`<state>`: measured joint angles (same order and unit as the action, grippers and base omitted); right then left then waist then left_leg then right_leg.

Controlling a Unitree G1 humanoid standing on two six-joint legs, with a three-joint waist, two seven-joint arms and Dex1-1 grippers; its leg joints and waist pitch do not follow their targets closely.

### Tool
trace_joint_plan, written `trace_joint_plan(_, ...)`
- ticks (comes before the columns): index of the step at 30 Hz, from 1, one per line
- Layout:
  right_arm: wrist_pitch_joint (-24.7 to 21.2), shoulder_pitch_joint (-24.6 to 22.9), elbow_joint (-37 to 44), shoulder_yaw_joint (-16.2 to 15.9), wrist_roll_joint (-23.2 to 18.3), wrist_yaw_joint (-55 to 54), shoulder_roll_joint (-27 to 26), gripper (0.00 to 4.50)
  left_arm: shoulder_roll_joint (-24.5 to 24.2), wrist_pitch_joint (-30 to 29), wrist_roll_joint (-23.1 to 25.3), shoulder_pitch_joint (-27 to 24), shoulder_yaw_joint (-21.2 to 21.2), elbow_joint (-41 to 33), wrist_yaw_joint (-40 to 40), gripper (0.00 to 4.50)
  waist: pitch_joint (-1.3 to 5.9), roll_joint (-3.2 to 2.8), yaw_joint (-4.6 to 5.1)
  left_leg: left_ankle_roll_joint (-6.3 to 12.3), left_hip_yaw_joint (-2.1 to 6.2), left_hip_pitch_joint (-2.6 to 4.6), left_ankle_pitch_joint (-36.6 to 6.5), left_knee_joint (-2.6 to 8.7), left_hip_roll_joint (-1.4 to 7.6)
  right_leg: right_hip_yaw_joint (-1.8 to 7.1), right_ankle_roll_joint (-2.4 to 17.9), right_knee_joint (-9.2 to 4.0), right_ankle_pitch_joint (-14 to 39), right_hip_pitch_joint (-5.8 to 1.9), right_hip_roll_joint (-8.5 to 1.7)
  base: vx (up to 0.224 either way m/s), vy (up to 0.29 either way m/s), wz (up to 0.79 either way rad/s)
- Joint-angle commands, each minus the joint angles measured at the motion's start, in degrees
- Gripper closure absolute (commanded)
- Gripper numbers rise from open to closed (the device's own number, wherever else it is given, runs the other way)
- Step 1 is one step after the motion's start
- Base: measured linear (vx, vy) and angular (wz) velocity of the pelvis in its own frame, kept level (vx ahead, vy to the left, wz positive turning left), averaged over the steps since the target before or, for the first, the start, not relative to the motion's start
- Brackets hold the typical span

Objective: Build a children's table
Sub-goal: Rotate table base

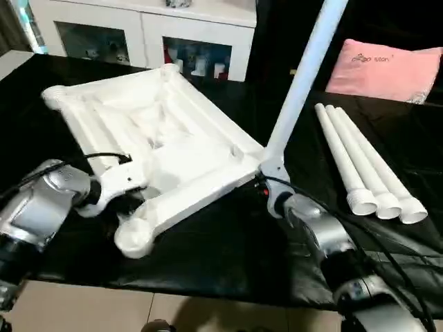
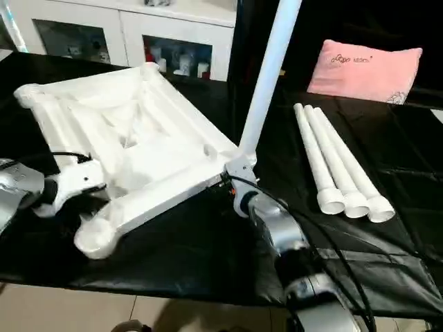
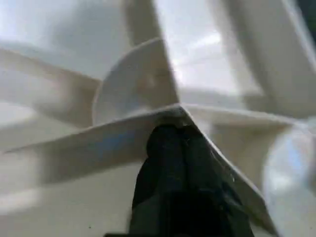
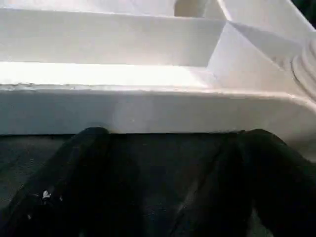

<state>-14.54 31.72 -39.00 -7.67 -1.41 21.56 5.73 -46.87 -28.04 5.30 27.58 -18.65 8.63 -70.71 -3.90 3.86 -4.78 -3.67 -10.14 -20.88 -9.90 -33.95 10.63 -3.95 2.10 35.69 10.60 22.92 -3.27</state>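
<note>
One long white tapered tubular leg [image 1: 304, 76] is seen standing steeply in a corner socket of the white plastic rectangular top panel of the children's table [image 1: 159, 138]. The panel is laid ribbed side up on the black-draped tabletop [image 1: 221, 256], towards its left half. The step in hand is judged to be the fitting of the legs, with the first one seated or nearly so.

The left pincer [image 3: 173, 133] is pressed together, with nothing between its fingers, and its tip is set against a junction of ribs on the panel's underside, apparently to push it round. The right pincer [image 4: 173, 143] is spread wide and holds nothing. It is placed low over the black cloth, facing the panel's outer wall just beside the corner that carries the leg.

For the next move, a loose leg would have to be fetched by the spread right pincer, gripped along its shaft, raised upright and lined up with an empty socket. The panel would need to be kept from sliding while the leg is pushed home.

Four legs are counted in all: one standing, and three loose legs [image 1: 367, 166] lying side by side, touching, well to the right of the panel. Four corner sockets are counted, three of them empty. One pink pillow [image 1: 384, 69] and one white cabinet with glass doors [image 1: 138, 31] are seen behind.
</note>
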Motion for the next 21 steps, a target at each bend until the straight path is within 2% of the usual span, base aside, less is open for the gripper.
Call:
trace_joint_plan(1,1.59,1.95,-2.61,0.14,0.72,-0.55,-0.71,0.00,1.62,-0.74,-4.02,-0.55,-2.28,-4.75,-4.08,4.44,3.63,-1.73,0.35,-4.38,1.13,1.38,-16.55,4.59,2.82,3.61,9.90,-4.45,15.55,-2.32,-5.37,0.000,0.000,0.00)
trace_joint_plan(4,3.08,4.59,-6.02,0.32,0.88,-0.93,-1.39,0.00,4.49,-2.35,-7.79,-1.23,-3.05,-8.37,-6.91,4.44,3.74,-1.70,0.69,-4.23,1.06,1.19,-15.11,4.47,2.74,3.64,10.24,-4.28,14.49,-2.37,-5.25,0.000,0.000,0.00)
trace_joint_plan(10,4.64,6.68,-8.86,0.68,0.97,-1.37,-1.83,0.00,9.02,-2.43,-8.52,0.42,-3.95,-7.77,-5.61,4.44,4.13,-1.39,1.51,-3.39,0.89,0.61,-11.96,4.08,2.51,3.57,10.83,-3.73,10.18,-2.93,-5.06,0.000,0.000,0.00)
trace_joint_plan(11,5.08,7.04,-9.41,0.75,1.06,-1.55,-1.90,0.00,11.32,-0.28,-7.35,1.27,-4.22,-5.87,-3.55,4.44,4.18,-1.43,1.60,-3.07,0.90,0.45,-11.09,4.03,2.48,3.56,10.99,-3.64,9.32,-3.07,-5.05,0.000,0.000,0.00)
trace_joint_plan(12,5.31,7.19,-9.62,0.75,1.16,-1.69,-1.90,0.00,12.77,0.90,-6.60,1.84,-4.24,-4.50,-2.03,4.44,4.13,-1.56,1.67,-2.91,0.80,0.57,-11.26,3.92,2.40,3.54,10.87,-3.81,9.36,-2.92,-4.85,0.000,0.000,0.00)
trace_joint_plan(13,5.41,7.24,-9.74,0.77,1.20,-1.71,-1.90,0.00,13.19,1.19,-6.30,2.03,-4.24,-4.02,-1.44,4.44,4.14,-1.39,1.79,-2.77,0.81,0.53,-11.33,3.98,2.47,3.54,10.87,-3.80,9.38,-3.05,-4.83,0.000,0.000,0.00)
trace_joint_plan(16,6.68,7.66,-10.67,0.90,2.00,-2.22,-1.38,0.00,20.05,5.82,-1.49,6.09,-3.67,6.05,10.37,4.44,4.15,-1.44,1.78,-2.48,0.73,0.61,-12.33,3.83,2.35,3.51,10.07,-4.29,11.32,-2.96,-4.66,0.000,0.000,0.00)
trace_joint_plan(17,6.68,7.66,-10.67,0.90,2.00,-2.22,-1.38,0.00,20.05,5.82,-1.49,6.09,-3.67,6.05,10.37,4.44,4.22,-1.38,1.65,-2.55,0.83,0.69,-12.43,3.81,2.47,3.49,9.97,-4.23,11.32,-3.00,-4.82,0.000,0.000,0.00)
trace_joint_plan(18,6.78,7.34,-9.50,1.69,2.03,-2.52,-0.11,0.00,23.36,7.48,0.50,8.92,-3.15,12.32,17.96,4.44,4.25,-1.54,1.58,-2.37,0.89,0.68,-12.69,3.76,2.35,3.39,9.48,-4.30,11.78,-3.03,-4.73,0.000,0.000,0.00)
trace_joint_plan(21,6.58,7.08,-7.92,2.66,1.70,-2.79,1.25,0.00,25.28,8.10,0.83,10.23,-2.58,15.13,21.59,4.44,4.40,-1.49,1.52,-1.94,1.00,0.43,-11.68,3.70,2.40,3.35,9.55,-4.12,10.46,-3.31,-4.85,0.000,0.000,0.00)
